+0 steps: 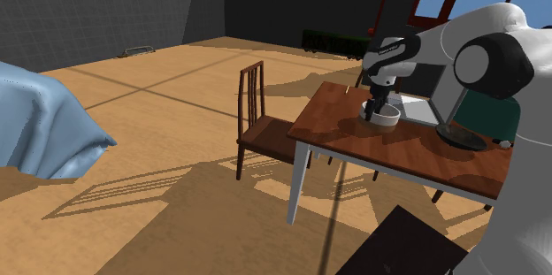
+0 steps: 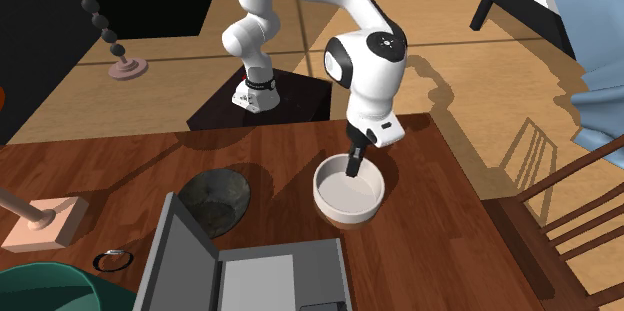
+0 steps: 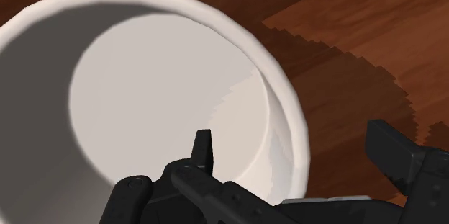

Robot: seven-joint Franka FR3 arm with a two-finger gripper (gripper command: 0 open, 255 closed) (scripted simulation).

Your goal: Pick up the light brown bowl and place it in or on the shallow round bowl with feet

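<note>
Grabbing the white bowl [image 2: 338, 202]
The end effector's [image 2: 353, 167] 2 fingers [image 3: 203, 150] stood apart around its wall; squeezing softly looked best.

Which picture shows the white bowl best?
The second exterior view: the whole white bowl shows from above. The shoulder view shows it far off, partly behind the claw. The wrist view shows its inside and part of the rim close up.
</note>
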